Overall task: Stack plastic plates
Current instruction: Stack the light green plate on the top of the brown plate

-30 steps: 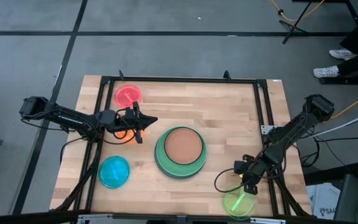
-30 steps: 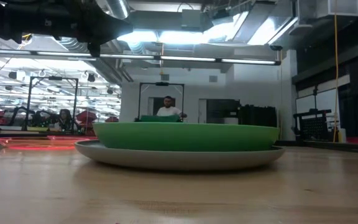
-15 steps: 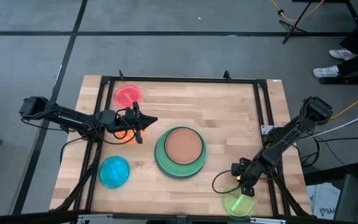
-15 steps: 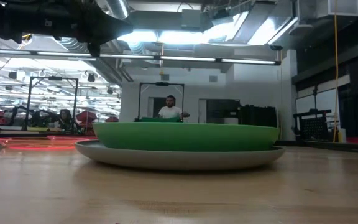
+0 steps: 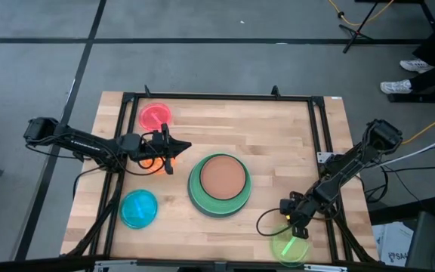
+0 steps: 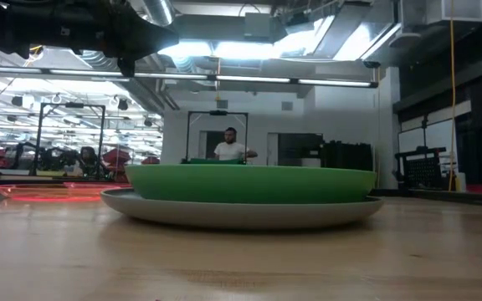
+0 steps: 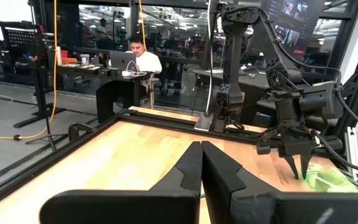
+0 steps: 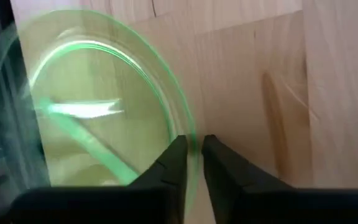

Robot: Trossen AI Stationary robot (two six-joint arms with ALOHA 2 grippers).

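Observation:
A stack (image 5: 219,183) sits mid-table: a brown plate in a dark teal one, in a light green one, on a grey plate (image 6: 249,216). The small pink plate (image 5: 155,115) lies far left and the cyan one (image 5: 138,208) near left. The orange plate (image 5: 154,167) lies under my left arm. My left gripper (image 5: 181,146) hovers shut left of the stack, holding nothing (image 7: 201,149). My right gripper (image 5: 294,229) is at the lime plate (image 5: 287,248) near the table's near right corner, shut on its rim. My right gripper (image 8: 194,149) pinches the lime plate's rim (image 8: 188,124) on the far side, one finger inside the plate and one outside. The fingers come from above, pointing down. The plate (image 8: 92,112) lies on the table.
A black frame rail (image 5: 319,128) runs round the table's edges, close to the right arm. Bare wood lies between the stack and the lime plate. People sit at desks in the room beyond (image 6: 229,149).
My right gripper has moved a little toward the near edge and down, onto the lime plate's rim. The left arm and all the plates have stayed put.

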